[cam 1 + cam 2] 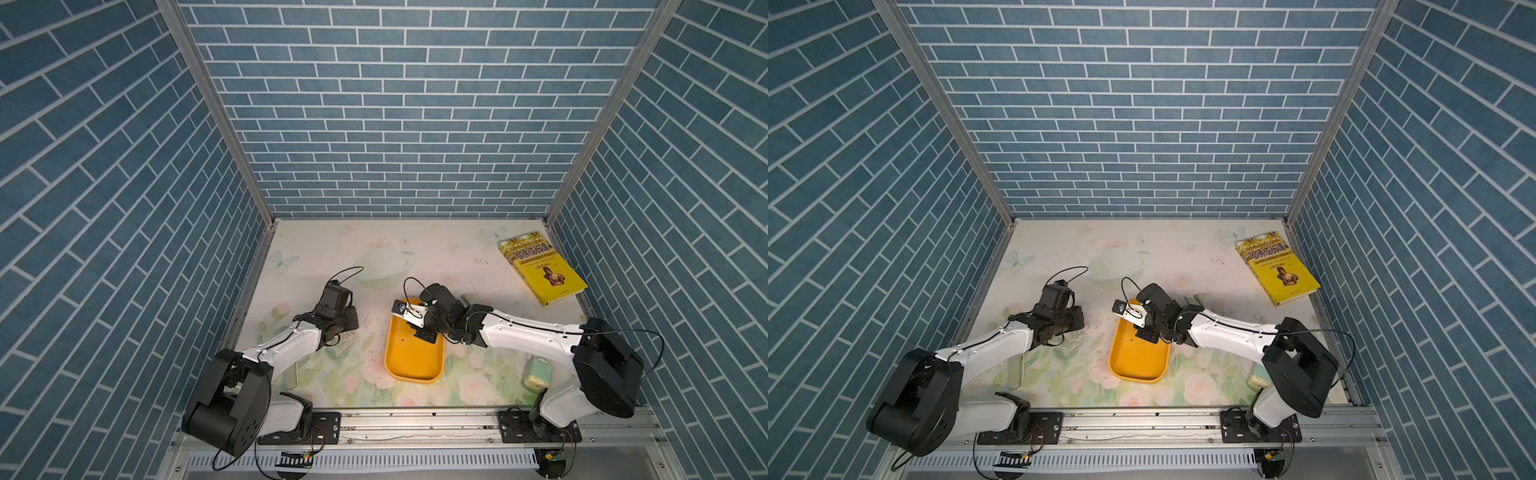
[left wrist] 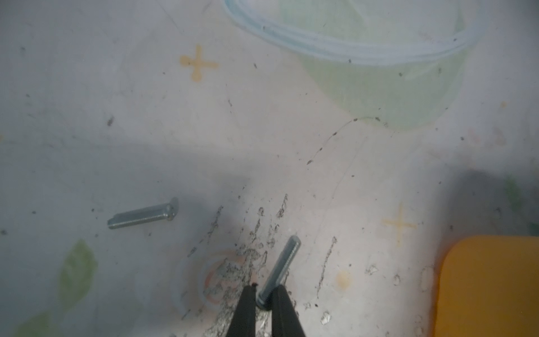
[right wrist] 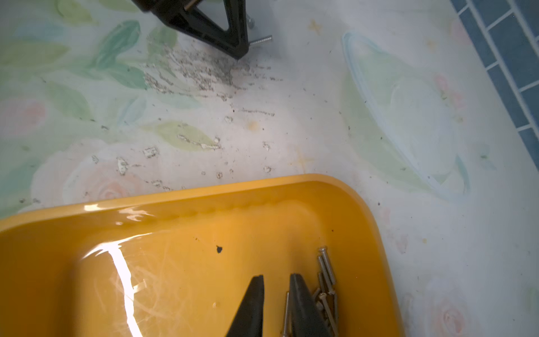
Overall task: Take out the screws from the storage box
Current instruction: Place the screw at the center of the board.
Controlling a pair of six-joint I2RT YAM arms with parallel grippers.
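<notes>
The right gripper (image 3: 277, 277), jaws slightly apart and gripping nothing above the screws (image 3: 327, 267) in the storage box (image 3: 175, 201), should straddle one screw before closing.

Right wrist: screws (image 3: 326, 265) partly behind a right gripper (image 3: 276, 278) finger, pile cropped at frame edge. Top views: screws too small to make out in storage box (image 1: 411, 357). Left wrist: box cropped, soft focus.

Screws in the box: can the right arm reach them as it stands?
Probably yes. The right gripper hangs above the box, jaws slightly apart, with the screws lying some way below them and nothing in between.
</notes>
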